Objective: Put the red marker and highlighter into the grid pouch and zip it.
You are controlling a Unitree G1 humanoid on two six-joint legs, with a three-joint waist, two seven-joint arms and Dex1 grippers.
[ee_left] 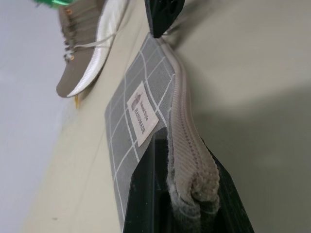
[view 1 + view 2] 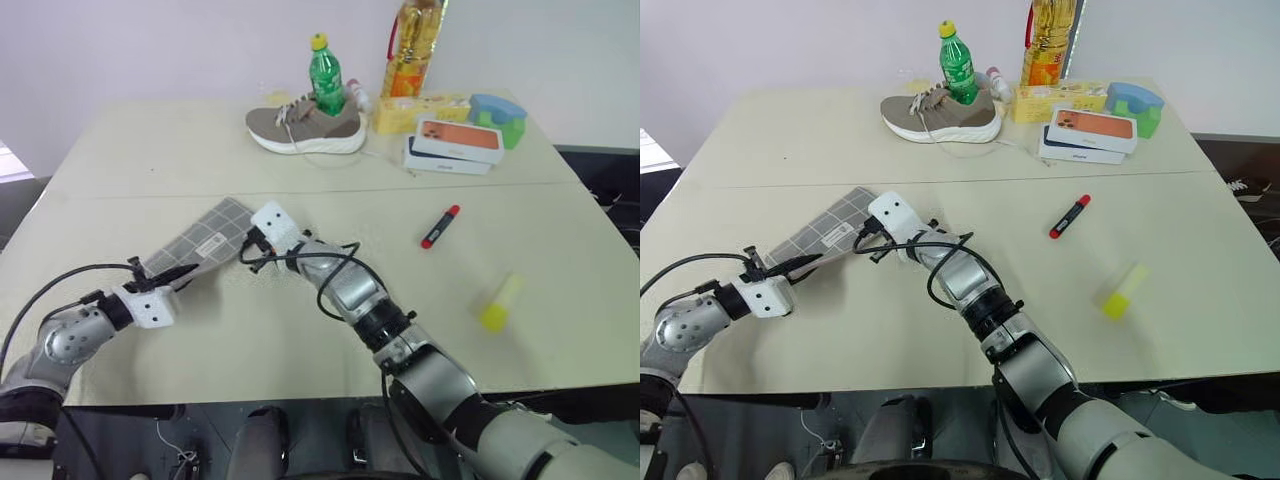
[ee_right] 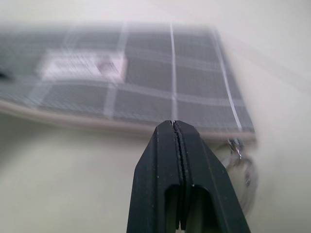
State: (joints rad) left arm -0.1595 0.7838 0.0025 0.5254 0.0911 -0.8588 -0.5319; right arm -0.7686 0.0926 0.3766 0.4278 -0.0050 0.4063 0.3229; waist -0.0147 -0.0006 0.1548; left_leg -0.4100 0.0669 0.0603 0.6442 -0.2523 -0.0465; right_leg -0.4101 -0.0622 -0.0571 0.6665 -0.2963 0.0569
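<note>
The grid pouch point(image 2: 205, 238), grey with white lines and a white label, is held tilted over the table left of centre. My left gripper point(image 2: 183, 271) is shut on its near zip edge, and the left wrist view shows the black fingers point(image 1: 148, 194) clamping the ribbed seam. My right gripper point(image 2: 250, 246) is shut with nothing between its fingers, tip at the pouch's right end beside the metal zip ring point(image 3: 241, 165). The red marker point(image 2: 440, 227) lies on the table right of centre. Nearer the front right edge lies the yellow highlighter point(image 2: 500, 303).
At the back of the table point(image 2: 120, 160) stand a tan shoe point(image 2: 305, 125), a green bottle point(image 2: 325, 78), an oil bottle point(image 2: 412, 45), a yellow box point(image 2: 420, 112), stacked phone boxes point(image 2: 455, 145) and a blue-green item point(image 2: 500, 115).
</note>
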